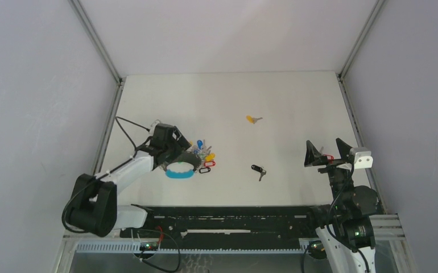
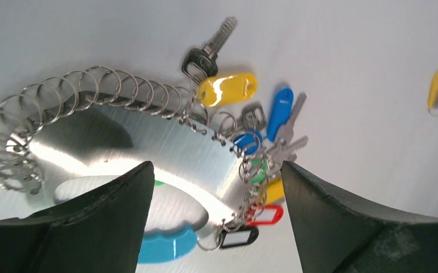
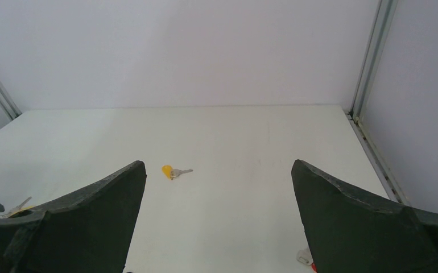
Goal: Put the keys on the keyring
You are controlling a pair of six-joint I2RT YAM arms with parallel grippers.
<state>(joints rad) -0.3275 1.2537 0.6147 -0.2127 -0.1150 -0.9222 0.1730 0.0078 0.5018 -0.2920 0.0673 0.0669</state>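
The keyring [image 1: 197, 159] lies on the left of the table, with its light-blue handle, a grey chain of metal rings [image 2: 91, 85] and many coloured tags [image 2: 262, 131]. My left gripper [image 1: 178, 152] hovers open right over it, its jaws wide apart above the bunch [image 2: 215, 170]. A yellow-tagged key [image 1: 253, 119] lies far mid-table and shows in the right wrist view [image 3: 171, 171]. A black-tagged key [image 1: 258, 170] lies centre-front. My right gripper [image 1: 326, 152] is open and empty [image 3: 218, 170]. A red-tagged key [image 1: 328, 157] lies just under it, mostly hidden by its right finger [image 3: 306, 259].
White walls with metal corner posts [image 1: 97, 42] enclose the table on three sides. A black rail [image 1: 228, 219] and cables run along the near edge between the arm bases. The yellow key also shows at the right of the left wrist view [image 2: 436, 94].
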